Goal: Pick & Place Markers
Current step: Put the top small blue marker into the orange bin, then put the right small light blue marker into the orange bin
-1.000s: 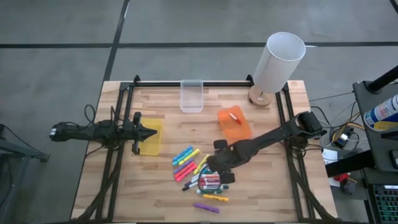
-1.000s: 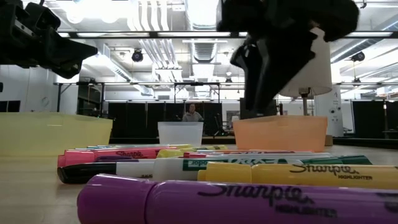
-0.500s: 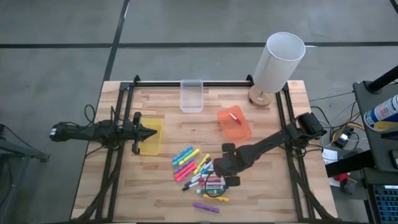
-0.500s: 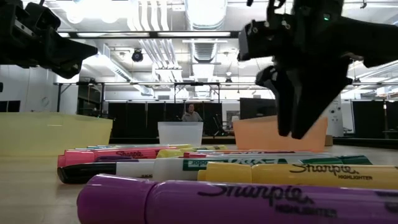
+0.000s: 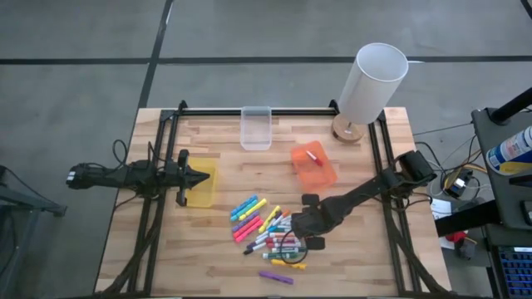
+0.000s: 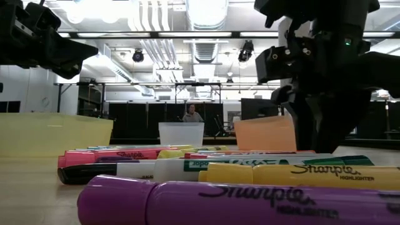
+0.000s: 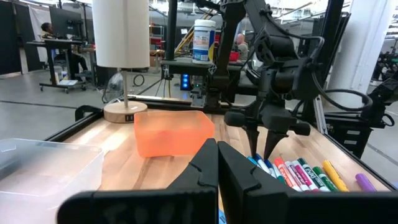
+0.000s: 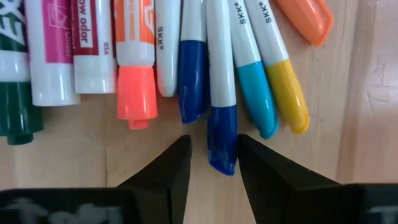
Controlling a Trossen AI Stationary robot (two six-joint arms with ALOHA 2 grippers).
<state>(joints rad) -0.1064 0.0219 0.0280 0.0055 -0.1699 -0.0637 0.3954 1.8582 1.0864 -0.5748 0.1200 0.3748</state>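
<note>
The markers [image 5: 268, 234] lie in a loose pile on the wooden table, near its near edge. My right gripper [image 8: 213, 149] points down over the pile's right part, open. Its fingers stand on either side of the cap end of a dark blue-capped white marker [image 8: 221, 93] that lies flat among other markers. The low view shows this gripper [image 6: 319, 134] down at the pile; whether a finger touches the cap I cannot tell. My left gripper [image 7: 217, 163] is shut and hovers level over the yellow bin [image 5: 202, 184] at the table's left.
An orange bin [image 5: 314, 166] with one red marker inside stands beyond the pile. A clear bin [image 5: 256, 129] sits at the far edge, and a lamp with a white shade [image 5: 371, 81] at the far right corner. A purple highlighter [image 5: 275, 277] lies apart near the near edge.
My right gripper has moved toward the near edge and a little to the right, and has come down over the marker pile. Its fingers now reach the markers. The markers lie as before.
</note>
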